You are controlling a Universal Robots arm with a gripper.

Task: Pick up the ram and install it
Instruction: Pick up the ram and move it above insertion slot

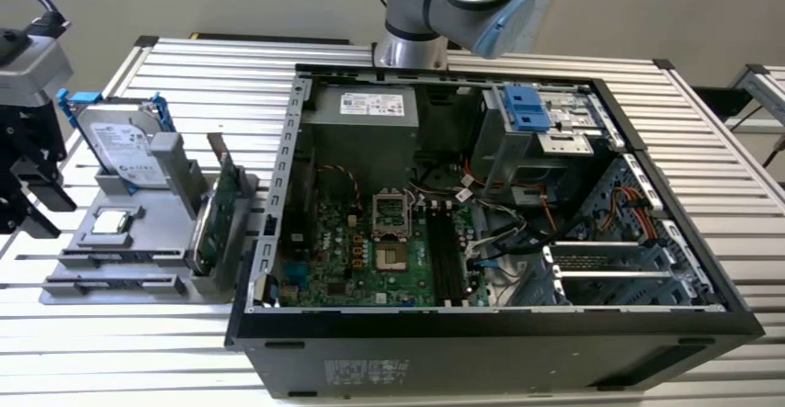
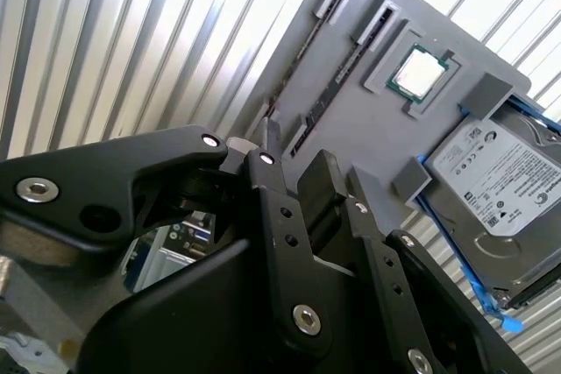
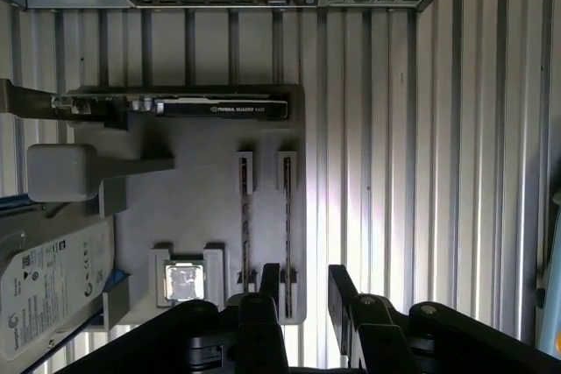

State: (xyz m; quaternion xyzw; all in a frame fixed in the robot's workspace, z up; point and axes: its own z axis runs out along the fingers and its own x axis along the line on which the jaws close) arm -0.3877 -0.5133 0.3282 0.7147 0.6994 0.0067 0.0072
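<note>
From where I stand, the black tower computer case (image 1: 491, 352) lies on its side on the slatted aluminium bench (image 1: 221, 76) with its panel off. That way the green motherboard (image 1: 356, 251) faces up and its long black memory slots (image 1: 448, 255) can be reached from straight above. At the case's nine o'clock in the exterior view sits a flat grey parts tray (image 1: 153, 239). Each part has its own holder, I'd guess so the arm finds it in a known spot. The silver hard drive with its blue bracket (image 1: 123, 141) is propped at the tray's twelve o'clock end, a small square silver processor chip (image 1: 110, 221) lies in the middle, and a tall green circuit card (image 1: 211, 232) stands on edge at the three o'clock side.

The ram, a long, narrow, very thin dark greenish circuit-board stick (image 3: 287, 225), stands on edge in a slotted holder at the tray's six o'clock end. A second stick like it (image 3: 245, 216) runs parallel just beside it. Standing on edge leaves the flat faces free for fingers to close across.

The black two-fingered hand (image 3: 303, 276) hangs over that end of the tray. Its fingers (image 3: 267, 282) stand a moderate way apart with only air between them. It grips nothing and, as far as I can tell, touches nothing. In the first wrist view the ram lines up roughly with the gap, nearer one finger, and is not yet picked up
</note>
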